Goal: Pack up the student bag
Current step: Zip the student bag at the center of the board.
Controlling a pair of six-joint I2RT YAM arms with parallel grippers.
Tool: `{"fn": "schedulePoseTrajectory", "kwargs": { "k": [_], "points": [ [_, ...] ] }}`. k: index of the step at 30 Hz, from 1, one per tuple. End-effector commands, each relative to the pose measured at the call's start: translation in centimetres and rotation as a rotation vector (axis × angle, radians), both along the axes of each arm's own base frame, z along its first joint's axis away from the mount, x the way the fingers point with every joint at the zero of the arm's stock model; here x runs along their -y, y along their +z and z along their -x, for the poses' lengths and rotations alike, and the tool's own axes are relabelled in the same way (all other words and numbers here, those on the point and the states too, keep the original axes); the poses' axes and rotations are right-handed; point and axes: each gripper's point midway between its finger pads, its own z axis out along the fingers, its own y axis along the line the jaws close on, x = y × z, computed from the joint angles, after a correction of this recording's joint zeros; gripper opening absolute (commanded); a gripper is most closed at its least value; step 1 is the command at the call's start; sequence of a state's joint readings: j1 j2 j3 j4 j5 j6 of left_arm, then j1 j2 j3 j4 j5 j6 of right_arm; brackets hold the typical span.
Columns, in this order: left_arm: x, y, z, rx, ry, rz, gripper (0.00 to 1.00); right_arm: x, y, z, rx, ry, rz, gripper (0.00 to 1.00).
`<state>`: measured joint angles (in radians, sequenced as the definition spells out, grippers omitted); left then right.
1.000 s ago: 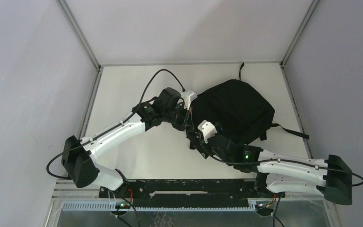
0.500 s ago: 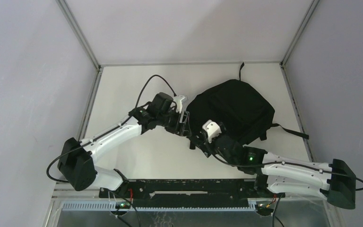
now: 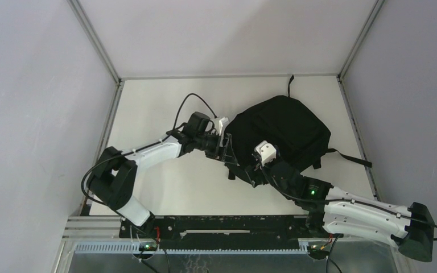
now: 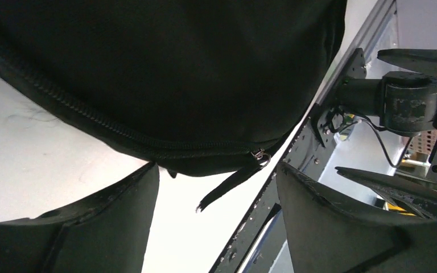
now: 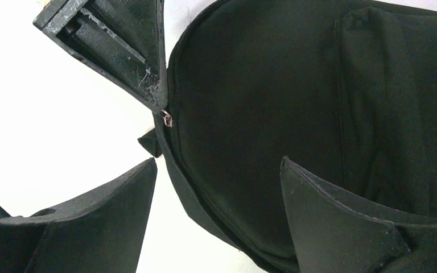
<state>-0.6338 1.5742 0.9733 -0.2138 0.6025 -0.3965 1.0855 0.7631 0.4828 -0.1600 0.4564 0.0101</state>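
The student bag [image 3: 287, 128], a soft black backpack, lies at the middle right of the white table; its zip is shut along the near edge. My left gripper [image 3: 225, 150] sits at the bag's left edge, open. In the left wrist view the bag [image 4: 176, 74] fills the top, and the zip slider [image 4: 260, 154] and its black pull strap [image 4: 230, 183] hang free between the left gripper's [image 4: 216, 199] spread fingers. My right gripper [image 3: 244, 170] is at the bag's near-left corner. It [image 5: 219, 193] stands open astride the bag's [image 5: 273, 102] edge, gripping nothing.
A long black strap [image 3: 350, 158] trails right from the bag, and a loop [image 3: 291, 81] points to the back wall. Metal rails [image 3: 111, 122] border the table. The left gripper's finger [image 5: 119, 45] shows close above the right gripper, by the zip slider [image 5: 167, 119].
My left gripper has opened and let go of the zip pull, and it has moved lower. My right gripper has hardly moved.
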Motion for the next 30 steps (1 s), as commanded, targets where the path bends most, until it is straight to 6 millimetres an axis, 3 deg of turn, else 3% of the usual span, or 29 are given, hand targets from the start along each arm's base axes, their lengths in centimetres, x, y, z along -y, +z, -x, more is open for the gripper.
{"fn": "schedulePoseTrajectory", "kwargs": {
  "k": [1,9,12,19,26,30],
  "points": [
    [1.4,1.3,1.2,-0.025,-0.06,0.09,0.77,-0.2,0.2,-0.2,-0.01,-0.013,-0.038,0.87],
    [0.7,1.0,3.2,-0.064,-0.072,0.023,0.7,-0.1,0.2,-0.4,-0.011,-0.008,-0.038,0.87],
    [0.8,0.8,3.5,-0.066,-0.082,0.011,0.63,-0.2,0.2,-0.5,-0.013,-0.006,-0.041,0.87],
    [1.0,1.0,3.7,-0.043,-0.094,-0.019,0.5,-0.3,0.0,-0.5,-0.019,0.004,-0.04,0.87],
    [0.6,1.6,3.4,-0.013,-0.077,-0.041,0.44,-0.5,-0.2,-0.5,-0.031,0.01,-0.033,0.87],
    [0.5,1.6,3.1,-0.001,-0.068,-0.05,0.34,-0.5,-0.2,-0.5,-0.034,0.005,-0.03,0.86]
  ]
}}
